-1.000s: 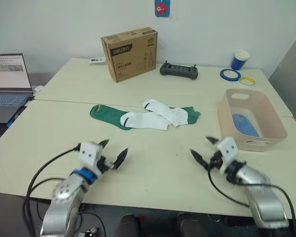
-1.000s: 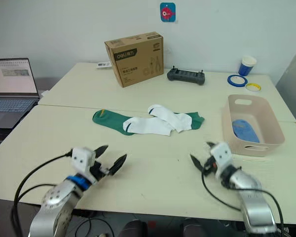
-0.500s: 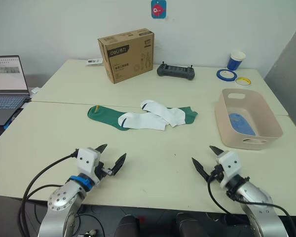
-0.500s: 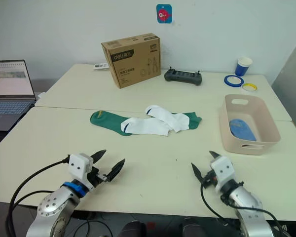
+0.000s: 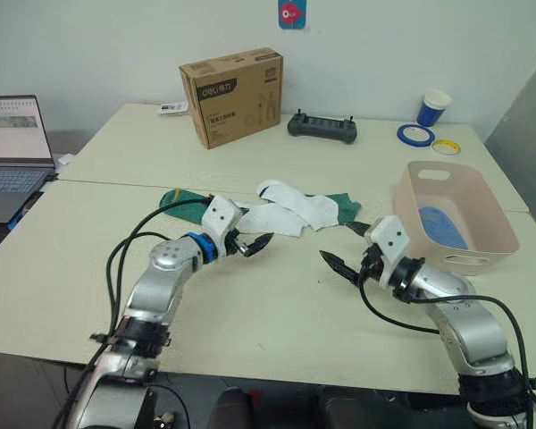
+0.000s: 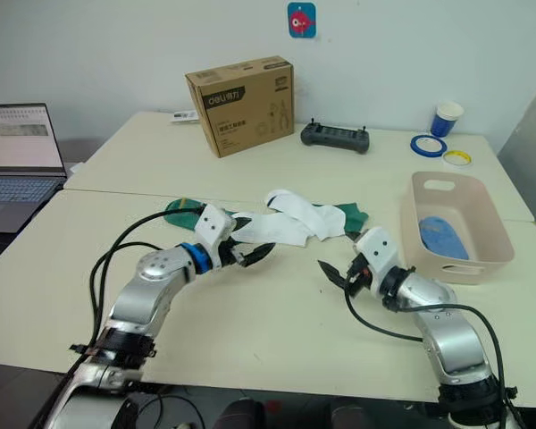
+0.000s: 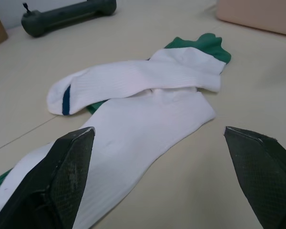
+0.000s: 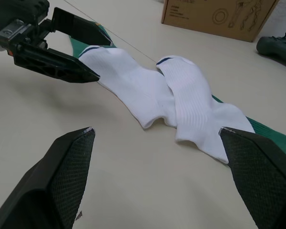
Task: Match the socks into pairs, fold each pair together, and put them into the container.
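Two white socks with dark toe stripes lie overlapped at the table's middle, on top of two dark green socks, one poking out to the left and one to the right. A light blue sock lies inside the pale pink container at the right. My left gripper is open and low at the toe end of the nearer white sock, its fingers astride it. My right gripper is open just in front of the socks' cuff ends, holding nothing. In the right wrist view the left gripper shows beside the socks.
A brown cardboard box and a dark controller stand at the back. A blue cup and tape rolls sit at the back right. A laptop is at the far left.
Both arms have reached forward from the table's front edge to the socks. The left gripper now stands over the nearer white sock; the right one is near the cuff ends.
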Controlling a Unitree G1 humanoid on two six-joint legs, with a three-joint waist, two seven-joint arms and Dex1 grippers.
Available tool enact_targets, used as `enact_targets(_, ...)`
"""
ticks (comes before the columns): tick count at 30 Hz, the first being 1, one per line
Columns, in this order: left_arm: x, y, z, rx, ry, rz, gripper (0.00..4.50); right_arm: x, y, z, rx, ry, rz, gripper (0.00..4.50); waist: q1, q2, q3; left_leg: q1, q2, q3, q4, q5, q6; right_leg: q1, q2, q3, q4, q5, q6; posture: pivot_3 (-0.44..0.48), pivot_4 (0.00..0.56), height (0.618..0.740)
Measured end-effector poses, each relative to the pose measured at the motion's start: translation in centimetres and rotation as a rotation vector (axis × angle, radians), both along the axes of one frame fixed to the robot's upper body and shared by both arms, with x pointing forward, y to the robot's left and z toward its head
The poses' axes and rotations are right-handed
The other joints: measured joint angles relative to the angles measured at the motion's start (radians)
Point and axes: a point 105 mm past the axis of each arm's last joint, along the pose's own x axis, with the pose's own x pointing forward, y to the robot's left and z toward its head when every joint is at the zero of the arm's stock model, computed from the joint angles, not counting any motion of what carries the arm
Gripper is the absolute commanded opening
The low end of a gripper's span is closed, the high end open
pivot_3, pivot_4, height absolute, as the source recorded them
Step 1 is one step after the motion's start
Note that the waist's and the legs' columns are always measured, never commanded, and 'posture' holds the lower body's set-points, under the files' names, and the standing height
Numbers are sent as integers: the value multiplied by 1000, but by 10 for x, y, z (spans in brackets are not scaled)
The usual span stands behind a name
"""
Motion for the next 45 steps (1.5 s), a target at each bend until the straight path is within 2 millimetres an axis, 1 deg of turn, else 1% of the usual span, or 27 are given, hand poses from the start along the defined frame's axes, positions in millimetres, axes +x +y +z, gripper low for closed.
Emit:
enact_targets(2,8,-12,-12,29,61,-15,4500,2,1,-2,2,8,-4,4475,0,0,0,-1,0,0,0,0,0,0,0,0,0,0,0,0,150,740)
enact_targets(4,17,-17,-22,28,130,21,4500,3,5,-1,0,4,4,4475,0,0,0,-1,0,0,0,0,0,0,0,0,0,0,0,0,150,740)
enact_targets(6,25,-18,-23,31,147,56,4500,3,4,-2,2,10,-7,4475,-1,0,0,-1,0,-1,0,0,0,0,0,0,0,0,1,0,150,740)
enact_targets(8,33,-13,-22,61,135,87,4500,4,3,-3,6,20,-21,4475,-3,0,0,0,0,-1,0,0,0,0,0,0,0,0,1,0,150,740)
enact_targets(9,35,-12,-23,70,130,94,4316,4,2,-3,5,23,-30,4493,-3,0,0,0,0,-1,0,0,0,0,1,0,1,0,1,0,150,740)
enact_targets(11,39,-13,-24,79,122,92,3877,5,-1,-3,5,25,-45,4500,-1,0,0,0,0,-1,0,0,0,0,0,-1,1,-1,1,0,150,740)
enact_targets(13,41,-15,-24,83,117,90,3308,6,-3,-2,5,23,-56,4500,-1,0,0,0,0,-1,1,0,0,0,0,0,1,0,2,0,150,740)
enact_targets(14,42,-16,-24,84,115,89,2865,6,-4,-2,4,21,-60,4500,-2,0,0,0,0,0,1,0,0,0,0,0,1,0,4,0,150,740)
enact_targets(15,42,-15,-24,85,112,89,2656,6,-5,-2,4,21,-62,4500,-2,0,0,0,0,0,1,0,0,0,0,0,1,0,4,0,150,740)
enact_targets(19,43,-15,-24,84,92,80,1446,7,-6,-1,4,18,-72,4500,-4,0,0,0,0,0,1,0,0,0,1,1,1,0,4,0,150,740)
enact_targets(23,35,-13,-25,75,71,44,89,7,-7,-2,-3,18,-71,4500,-3,0,0,0,0,0,1,0,0,0,0,1,0,1,3,0,150,740)
enact_targets(25,32,-12,-24,76,60,34,31,7,-7,-2,-6,18,-71,4500,-1,0,0,-1,0,0,0,0,0,0,0,0,0,1,2,0,150,740)
enact_targets(28,19,-7,-25,94,40,-8,31,5,-6,-3,-17,21,-53,4500,-3,0,0,-1,0,0,-1,0,0,-1,0,1,0,1,2,0,150,740)
enact_targets(29,9,-6,-26,104,36,-38,31,5,-6,-3,-22,20,-46,4500,-5,0,0,-1,1,0,-1,0,0,-1,0,1,0,1,1,0,150,740)
enact_targets(30,-5,-6,-27,118,41,-88,31,4,-7,-3,-31,18,-35,4500,-6,0,0,-1,1,0,-1,0,0,-1,0,1,0,1,1,0,150,740)
enact_targets(32,-20,-11,-27,126,56,-151,31,3,-8,-4,-44,17,-23,4500,-3,0,1,-1,1,0,-2,0,0,-1,0,0,0,1,1,0,150,740)
enact_targets(34,-36,-14,-21,151,67,-210,31,1,-7,-3,-50,16,10,4500,0,0,1,-1,1,0,-1,0,0,-1,0,0,0,0,2,0,150,740)
enact_targets(37,-65,-15,-19,217,127,-308,31,-10,-12,-11,-75,60,82,4500,0,0,1,0,0,0,-1,0,0,0,-1,0,-1,-1,4,0,150,740)
enact_targets(39,-82,-27,-20,201,180,-370,31,-18,-16,-16,-85,102,133,4500,0,0,1,0,-1,1,0,0,0,0,-3,0,-1,-1,4,0,150,740)
enact_targets(41,-95,-44,-19,126,241,-413,31,-23,-17,-16,-81,125,175,4500,-1,-1,2,0,-1,1,2,0,0,1,-3,1,-1,-1,4,0,150,740)
enact_targets(42,-100,-48,-19,110,270,-432,31,-24,-18,-14,-74,127,188,4500,-1,-1,2,0,-1,1,2,0,0,1,-3,1,-1,-1,5,0,150,740)
enact_targets(45,-112,-53,-27,100,347,-462,653,-29,-23,-11,-83,138,220,4500,-6,-1,2,1,0,1,1,0,0,1,-1,1,0,0,4,0,150,740)
